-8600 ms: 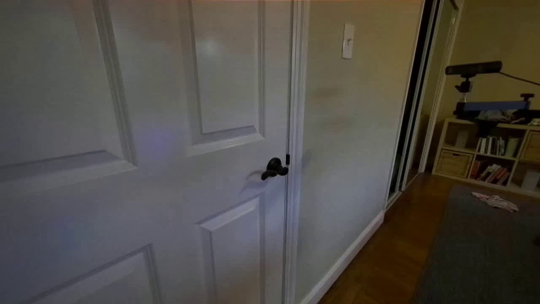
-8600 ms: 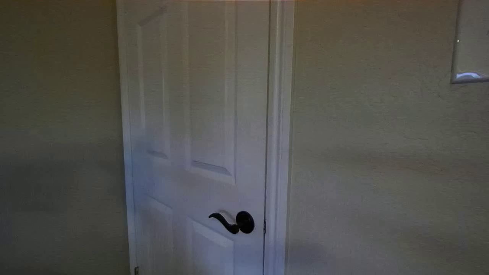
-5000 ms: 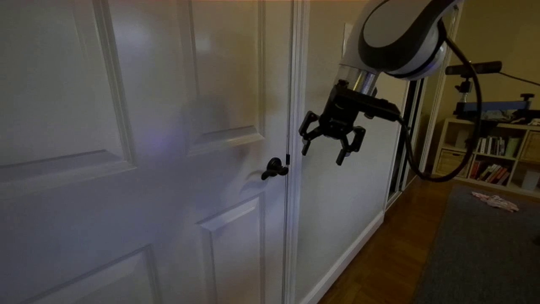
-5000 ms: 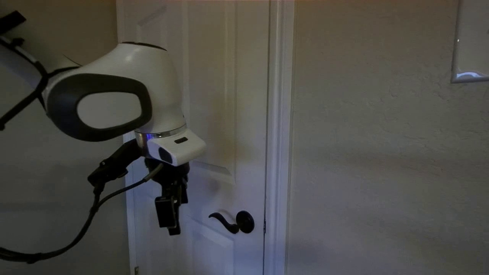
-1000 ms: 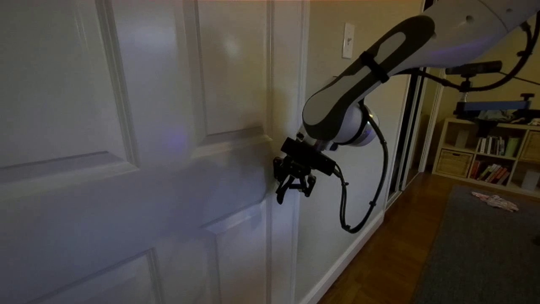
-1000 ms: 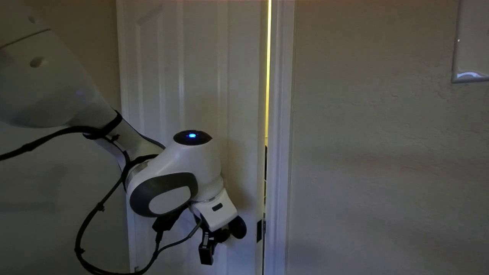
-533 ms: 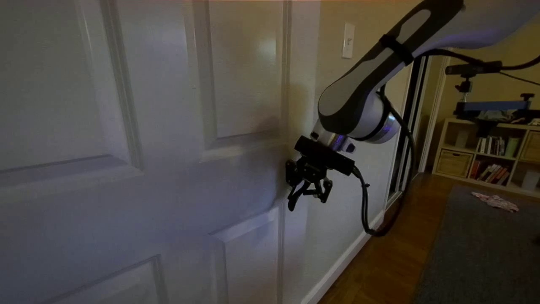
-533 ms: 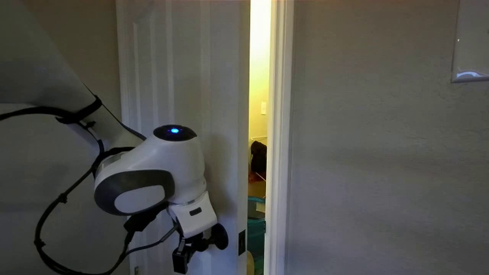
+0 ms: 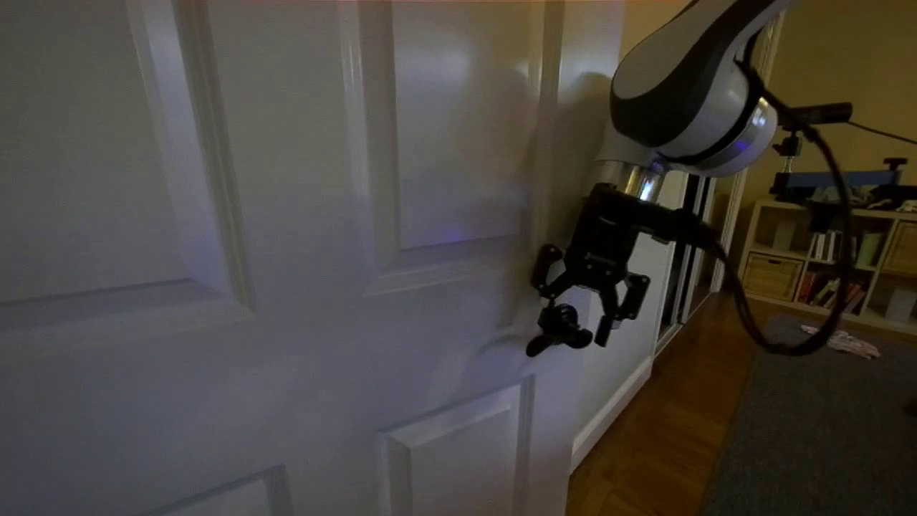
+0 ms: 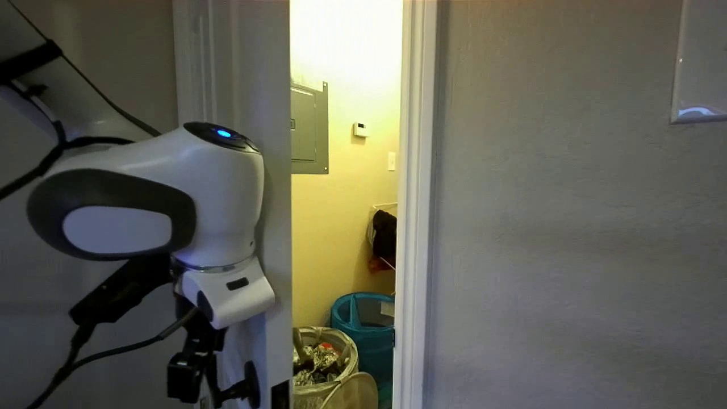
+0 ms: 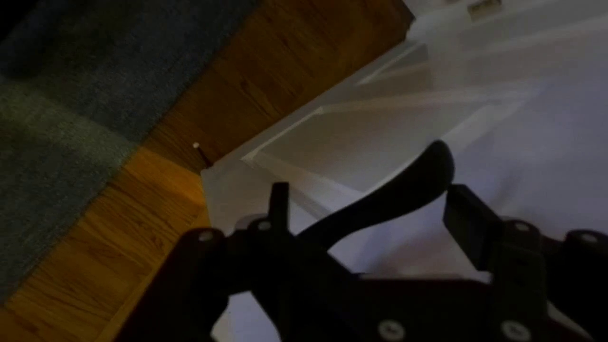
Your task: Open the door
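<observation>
A dim room with a wooden floor [image 9: 645,444] and a grey rug [image 9: 809,416] spreads to the right in an exterior view. A crumpled cloth [image 9: 856,347] rests close to the rug's far edge, and past that edge stands a shelf unit [image 9: 781,251] with books [image 9: 826,246] and woven drawers [image 9: 769,276]. The white door [image 9: 308,344] fills the left, its dark lever handle [image 9: 559,331] near the free edge. The arm [image 9: 673,93] reaches in from the top right, and the gripper [image 9: 573,325] points down at the lever handle, jaws spread wide; one finger overlaps the handle, the other stands just beside it (whether either one touches, I cannot tell).

In an exterior view, the door stands ajar and nearly edge-on, its free edge well apart from the door frame [image 10: 417,227]. Through the gap show a lit yellow wall [image 10: 335,238], a grey metal box [image 10: 308,128], a small white unit [image 10: 360,129], a switch plate [image 10: 392,161], a blue hamper [image 10: 372,349] and, just beside it, a pale hamper [image 10: 309,393]. A framed panel [image 10: 704,62] hangs toward the top right corner. The gripper hangs beside the lever handle, close to the door's free edge.

In the wrist view, the rug fills the upper left corner, and a band of light crosses rug and floor. The door's lower corner lies just beside a white-tipped peg [image 11: 196,145]. The lever handle slants between the fingers [image 11: 468,223], which stand well apart; pale door surface shows on both sides of it, so it looks straddled rather than clamped.
</observation>
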You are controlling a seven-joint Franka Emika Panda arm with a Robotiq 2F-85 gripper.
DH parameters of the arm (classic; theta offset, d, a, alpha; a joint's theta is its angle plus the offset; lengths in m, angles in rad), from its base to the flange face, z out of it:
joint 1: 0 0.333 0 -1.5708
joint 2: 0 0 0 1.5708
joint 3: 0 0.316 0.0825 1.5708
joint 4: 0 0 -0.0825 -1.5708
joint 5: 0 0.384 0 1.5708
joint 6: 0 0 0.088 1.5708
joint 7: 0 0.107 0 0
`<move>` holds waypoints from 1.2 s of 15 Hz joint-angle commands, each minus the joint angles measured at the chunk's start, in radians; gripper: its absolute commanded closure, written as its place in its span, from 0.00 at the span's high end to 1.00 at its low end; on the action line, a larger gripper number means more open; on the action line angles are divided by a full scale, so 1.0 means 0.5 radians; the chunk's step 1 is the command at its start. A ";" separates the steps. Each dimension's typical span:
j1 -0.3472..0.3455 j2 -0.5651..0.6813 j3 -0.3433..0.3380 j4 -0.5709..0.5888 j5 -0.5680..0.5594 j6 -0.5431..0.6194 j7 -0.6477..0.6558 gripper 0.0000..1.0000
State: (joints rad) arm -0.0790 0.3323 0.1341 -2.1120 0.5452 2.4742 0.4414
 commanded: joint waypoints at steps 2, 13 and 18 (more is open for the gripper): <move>0.070 -0.574 -0.124 -0.458 -0.208 -0.539 -0.062 1.00; -0.005 -1.144 -0.249 -0.469 -1.174 -1.087 -0.073 1.00; -0.047 -1.190 -0.326 -0.450 -1.267 -0.937 -0.187 1.00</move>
State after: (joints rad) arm -0.0873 -0.2308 -0.0078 -2.3243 -0.0687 1.9650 0.3932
